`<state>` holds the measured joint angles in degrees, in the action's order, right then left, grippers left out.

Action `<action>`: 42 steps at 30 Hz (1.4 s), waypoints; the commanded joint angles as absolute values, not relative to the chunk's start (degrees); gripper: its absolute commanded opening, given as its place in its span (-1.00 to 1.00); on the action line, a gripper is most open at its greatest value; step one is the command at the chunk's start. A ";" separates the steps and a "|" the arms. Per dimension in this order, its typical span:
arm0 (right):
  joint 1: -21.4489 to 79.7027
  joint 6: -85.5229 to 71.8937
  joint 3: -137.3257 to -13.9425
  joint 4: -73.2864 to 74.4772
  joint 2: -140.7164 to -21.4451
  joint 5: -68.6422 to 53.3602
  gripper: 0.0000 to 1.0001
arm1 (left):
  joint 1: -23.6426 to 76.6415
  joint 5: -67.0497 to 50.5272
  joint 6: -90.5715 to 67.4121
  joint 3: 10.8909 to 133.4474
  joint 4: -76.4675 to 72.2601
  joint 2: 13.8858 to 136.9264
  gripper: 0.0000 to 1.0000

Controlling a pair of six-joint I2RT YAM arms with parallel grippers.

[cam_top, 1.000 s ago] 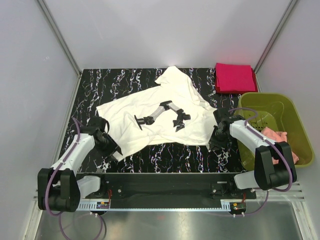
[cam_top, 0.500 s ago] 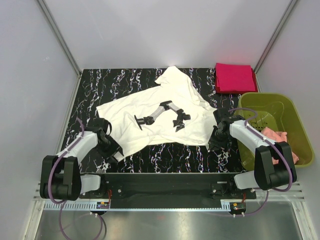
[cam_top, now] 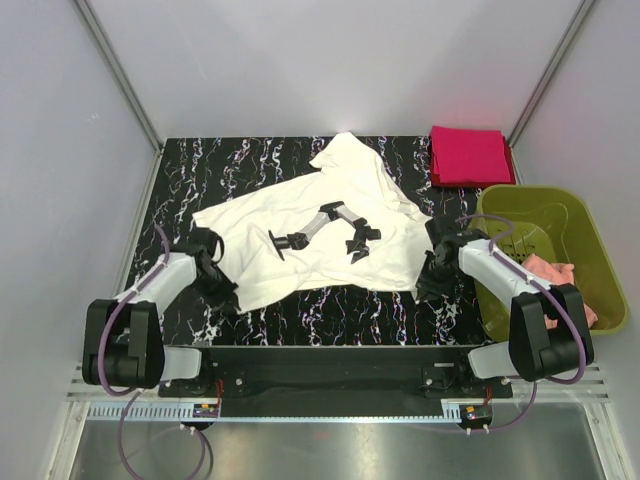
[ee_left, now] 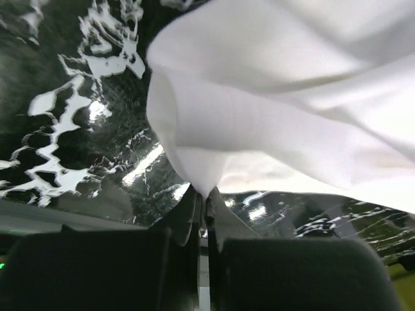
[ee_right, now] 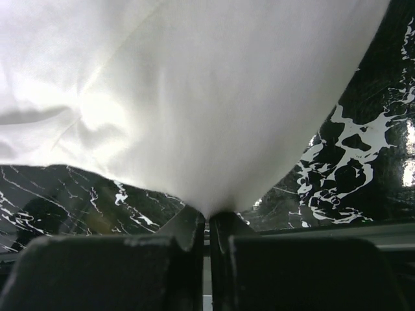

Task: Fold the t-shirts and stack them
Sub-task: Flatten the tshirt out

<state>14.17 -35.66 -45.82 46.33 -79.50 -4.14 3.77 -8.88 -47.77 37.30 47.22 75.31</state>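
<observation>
End effectors point(ee_left: 201, 202) point(ee_right: 208, 219) tight on cream t-shirt point(cam_top: 250, 225)

Free tabletop point(cam_top: 185, 175) left; bin point(cam_top: 540, 192), red t-shirt point(cam_top: 470, 155) right.

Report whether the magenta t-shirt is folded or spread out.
Folded: the magenta t-shirt lies as a compact rectangle with layered edges at the far right corner of the table.

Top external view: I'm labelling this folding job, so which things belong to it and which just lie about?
Job: cream-white t-shirt, pinched by left pincer and right pincer; folded magenta-red t-shirt.
Lying about: green basket, peach cloth inside it.
</observation>
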 commanded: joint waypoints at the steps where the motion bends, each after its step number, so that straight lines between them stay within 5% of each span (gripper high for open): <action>1: 16.69 -32.62 -53.23 48.85 -77.87 -3.09 -1.00 | 3.60 -1.51 -43.70 48.75 52.35 72.34 -1.00; 8: 17.93 -25.85 -77.74 54.05 -89.35 8.14 -1.00 | 0.27 10.45 -36.31 83.64 59.94 76.62 -1.00; 11: 15.74 -24.78 -95.49 56.42 -96.04 11.07 -1.00 | -2.28 9.76 -33.32 97.08 57.93 81.81 -1.00; 17: 7.48 -29.42 -152.55 62.58 -121.42 6.52 -1.00 | -7.73 3.46 -29.62 134.69 55.21 98.86 -1.00; 20: 4.14 -33.12 -164.42 59.52 -125.94 0.29 -1.00 | -9.49 -3.65 -30.84 139.84 49.16 101.08 -1.00; 27: 3.08 -35.95 -139.93 28.41 -108.30 -7.82 -1.00 | -9.76 -12.56 -29.55 124.63 31.55 92.11 -1.00; 36: 3.69 -31.56 -134.84 23.30 -98.19 -10.81 -1.00 | -9.84 -15.37 -28.90 125.16 29.90 88.77 -1.00; 42: 3.69 -30.85 -129.29 21.71 -90.89 -7.91 -1.00 | -9.40 -20.57 -32.27 114.88 24.95 83.42 -1.00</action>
